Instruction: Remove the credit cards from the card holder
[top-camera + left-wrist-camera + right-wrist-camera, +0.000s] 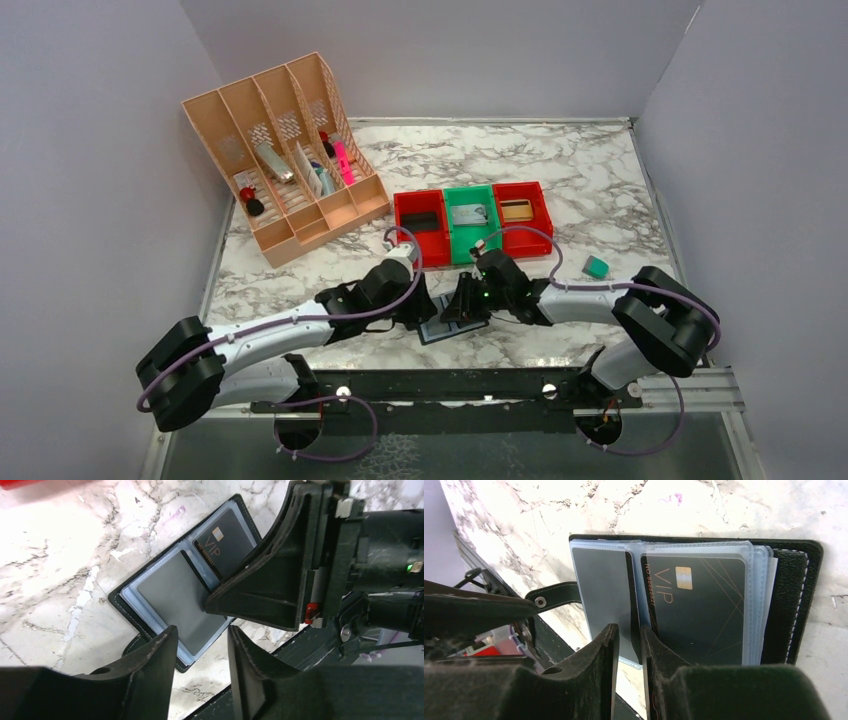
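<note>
The black card holder (440,331) lies open on the marble near the table's front edge. In the left wrist view its left sleeve holds a plain grey credit card (175,600) and its right sleeve a black "VIP" credit card (227,542). My left gripper (201,630) hovers open over the holder's near corner. One right finger (260,580) comes down at the holder's middle fold. In the right wrist view my right gripper (629,630) has its jaws narrowly apart at the fold, between the grey card (599,590) and the VIP card (704,610), with nothing held.
Behind the holder stand two red bins and a green bin (470,220) in a row. At the back left is a peach file organiser (285,160). A small teal block (596,266) lies to the right. A black rail (450,385) runs along the front edge.
</note>
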Robot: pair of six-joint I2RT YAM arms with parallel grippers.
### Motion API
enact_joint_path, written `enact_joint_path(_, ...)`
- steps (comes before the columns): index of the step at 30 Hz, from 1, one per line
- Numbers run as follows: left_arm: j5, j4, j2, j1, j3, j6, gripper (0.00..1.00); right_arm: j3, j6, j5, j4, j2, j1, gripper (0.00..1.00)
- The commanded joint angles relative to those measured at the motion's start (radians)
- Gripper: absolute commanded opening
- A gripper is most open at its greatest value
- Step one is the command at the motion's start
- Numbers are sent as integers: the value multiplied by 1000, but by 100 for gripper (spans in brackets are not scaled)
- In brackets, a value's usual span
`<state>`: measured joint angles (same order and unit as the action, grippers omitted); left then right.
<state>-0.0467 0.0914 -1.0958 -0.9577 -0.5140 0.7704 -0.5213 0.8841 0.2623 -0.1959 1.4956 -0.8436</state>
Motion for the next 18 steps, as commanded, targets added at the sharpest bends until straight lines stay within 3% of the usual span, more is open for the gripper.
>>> enact_joint_path(1, 66, -54, -66, -2, 1, -1, 41, 52, 47, 29, -20, 10, 10, 28)
enact_joint_path(10, 79, -24, -225, -3, -27, -28, 21, 94, 103, 89, -105, 28, 31, 30)
enact_joint_path(18, 76, 34, -282, -4, -58, -57, 12, 122, 140, 213, -214, 43, 88, 31)
